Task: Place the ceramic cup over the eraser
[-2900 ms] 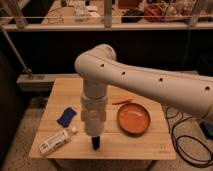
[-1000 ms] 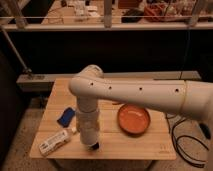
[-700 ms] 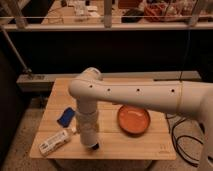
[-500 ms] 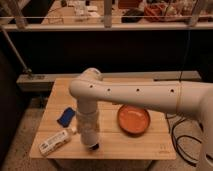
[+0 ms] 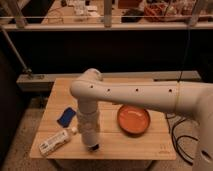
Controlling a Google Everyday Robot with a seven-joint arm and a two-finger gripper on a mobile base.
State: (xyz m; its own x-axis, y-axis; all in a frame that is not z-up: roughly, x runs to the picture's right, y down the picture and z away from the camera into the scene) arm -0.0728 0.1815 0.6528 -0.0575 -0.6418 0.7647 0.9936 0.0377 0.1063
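At the front left of the light wooden counter (image 5: pixel 150 146), you have the end effector (image 5: pixel 92 144) pointing straight down, its tip well above the surface. The big white arm (image 5: pixel 135 95) comes in from your right, bends at an elbow above the counter's left half and drops vertically towards that spot. You cannot tell whether the end effector is spread, closed or clamped on something; the pale wrist hides it.

The lowest pale section of that column, about as wide as the wrist and whitish-grey, could be the small plain ceramic cup (image 5: pixel 90 136). You cannot separate it from the wrist with any certainty. Directly beneath it a small dark shape (image 5: pixel 93 147) sits at the counter surface. It may be the small black rectangular eraser. It lies right under the end effector, not off to one side.

Just left of the column, a white labelled bottle (image 5: pixel 55 142) lies on its side near the front edge, its cap end close to the wrist. A flat blue pad (image 5: pixel 66 116) lies behind the bottle, also left of the arm. A wide, shallow orange bowl (image 5: pixel 133 120) stands to the right, near the column but apart from it.
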